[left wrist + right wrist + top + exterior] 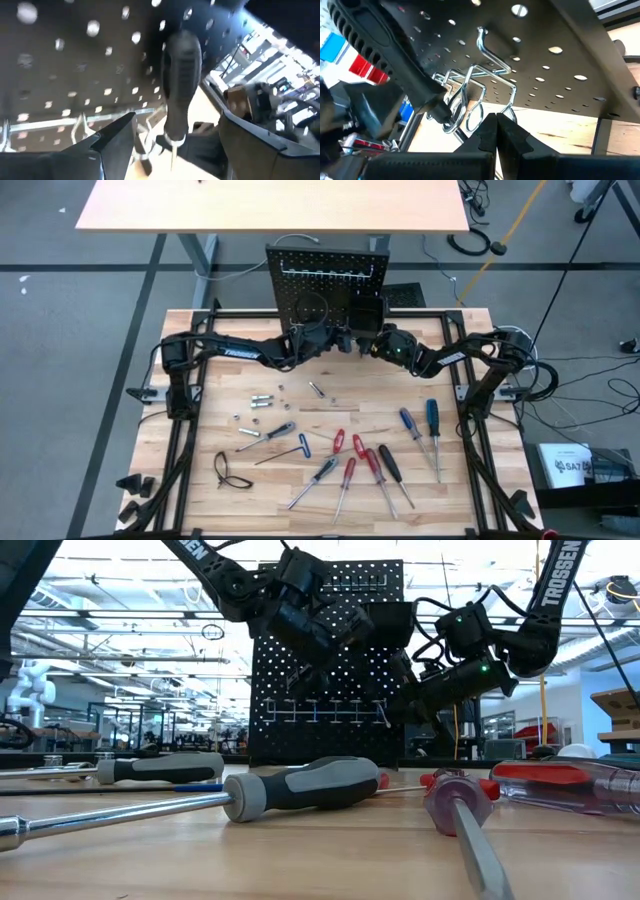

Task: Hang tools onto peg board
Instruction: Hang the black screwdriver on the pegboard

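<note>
A wooden table [200,480] carries the peg board [325,280] at its far edge, screwdrivers [385,465] and a blue T-handle key [290,448] scattered near the front, and small silver bits [260,400] toward the left.

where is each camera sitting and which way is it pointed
High view: above the table, looking straight down; both arms meet at the peg board.
Low view: at tabletop height, looking level past the tools to the board; arms come from above.
Left wrist view: on the left arm, facing the board; left hand around a black-handled screwdriver.
Right wrist view: on the right arm, facing the silver hooks; right hand shut.
All four share the peg board.
</note>
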You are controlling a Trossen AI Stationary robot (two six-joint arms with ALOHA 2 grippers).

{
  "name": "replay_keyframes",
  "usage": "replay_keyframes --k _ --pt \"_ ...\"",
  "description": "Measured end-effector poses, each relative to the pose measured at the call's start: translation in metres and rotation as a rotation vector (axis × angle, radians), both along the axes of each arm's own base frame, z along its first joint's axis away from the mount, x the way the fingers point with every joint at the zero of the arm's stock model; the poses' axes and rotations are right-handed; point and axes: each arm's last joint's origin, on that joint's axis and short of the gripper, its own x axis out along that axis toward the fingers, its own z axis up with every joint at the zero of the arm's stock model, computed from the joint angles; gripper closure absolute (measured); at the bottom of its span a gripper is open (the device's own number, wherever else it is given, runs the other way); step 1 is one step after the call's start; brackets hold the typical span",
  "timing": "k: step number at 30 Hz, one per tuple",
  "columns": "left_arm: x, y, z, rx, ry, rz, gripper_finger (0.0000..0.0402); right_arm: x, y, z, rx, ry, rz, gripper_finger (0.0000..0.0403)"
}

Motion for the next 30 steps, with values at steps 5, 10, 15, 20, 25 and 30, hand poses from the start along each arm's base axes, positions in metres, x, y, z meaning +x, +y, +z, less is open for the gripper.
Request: replay_keyframes --k 5,10,15,20,25,30 --pt "0.008 0.010 -0.006 -0.025 -0.002 -0.007 0.0124 0.001 0.001 0.002 -0.042 0.007 0.042 0.0403" --pt "0.013 0.015 -0.010 -0.049 -0.001 -0.018 0.0124 0.001 0.002 0.001 -0.036 0.009 0.071 0.0403" --pt "0.014 0.015 -0.012 -0.052 0.003 -0.018 0.0136 0.002 0.002 0.001 -0.038 0.011 0.094 0.0403" --pt "0.014 0.014 -0.012 -0.018 0.039 -0.052 0.0197 0.002 0.002 0.001 -0.043 0.015 0.096 0.0403" --pt "0.015 0.013 -0.012 -0.014 0.043 -0.071 0.0245 0.002 0.002 0.000 -0.052 0.030 0.100 0.0403" --pt "0.016 0.011 -0.012 0.008 0.065 -0.143 0.0262 -0.003 0.003 0.002 -0.053 0.038 0.091 0.0403"
